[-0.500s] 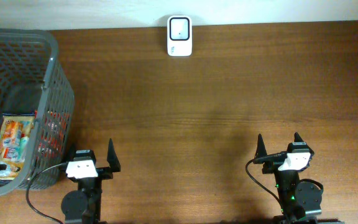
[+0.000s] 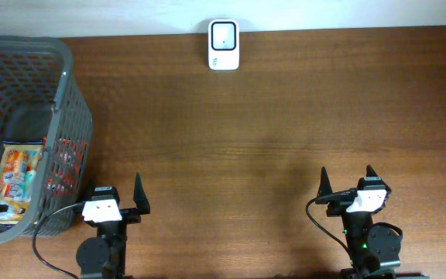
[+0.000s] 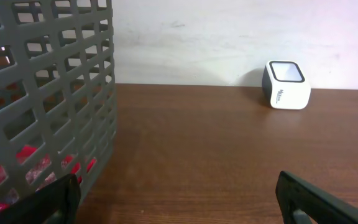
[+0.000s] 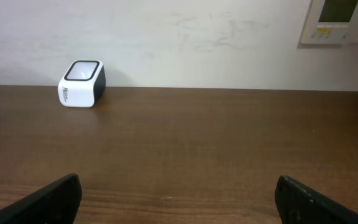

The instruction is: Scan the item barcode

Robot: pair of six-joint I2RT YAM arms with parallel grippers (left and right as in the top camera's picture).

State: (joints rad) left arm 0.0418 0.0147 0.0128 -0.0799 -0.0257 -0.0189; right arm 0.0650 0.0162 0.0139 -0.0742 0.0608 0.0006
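Zero in hand right now: left gripper and right gripper both spread fully wide, holding nothing. Can see the snack packet lying flat at the bottom of the grey basket, just left of the left gripper and well apart from the right one. Looks light, thin and crinkly, probably slick film, so expect flopping and bending if pinched by a corner. Better to come down from above and nip a sealed edge. Can't tell where the barcode is. Need to clear the basket wall first, right between left gripper and packet. Also something red down there beside the packet, can't make out what. Far ahead of both grippers, at the back edge of the table: white scanner, with only bare wood in between.
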